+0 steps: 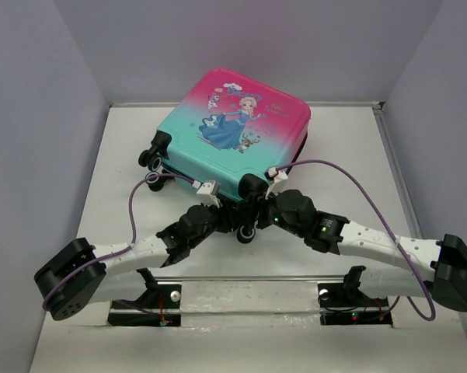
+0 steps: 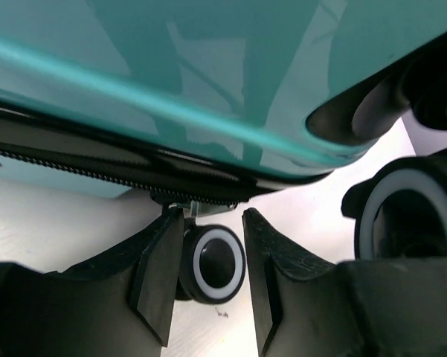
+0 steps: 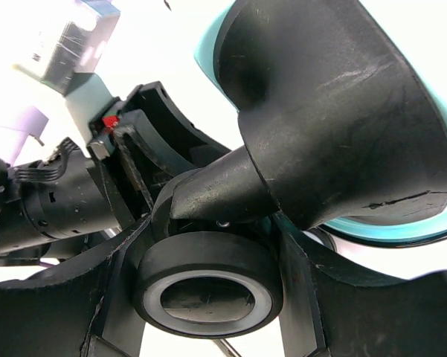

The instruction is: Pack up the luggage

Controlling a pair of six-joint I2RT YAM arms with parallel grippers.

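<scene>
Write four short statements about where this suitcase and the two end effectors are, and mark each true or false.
1. The suitcase lies closed, picture side up. True.
2. The left end effector grips a shirt. False: its fingers stand open on either side of a wheel.
3. The right end effector has its fingers pressed against a second wheel. True.
4. The suitcase stands upright on its wheels. False: it lies flat on the table.
</scene>
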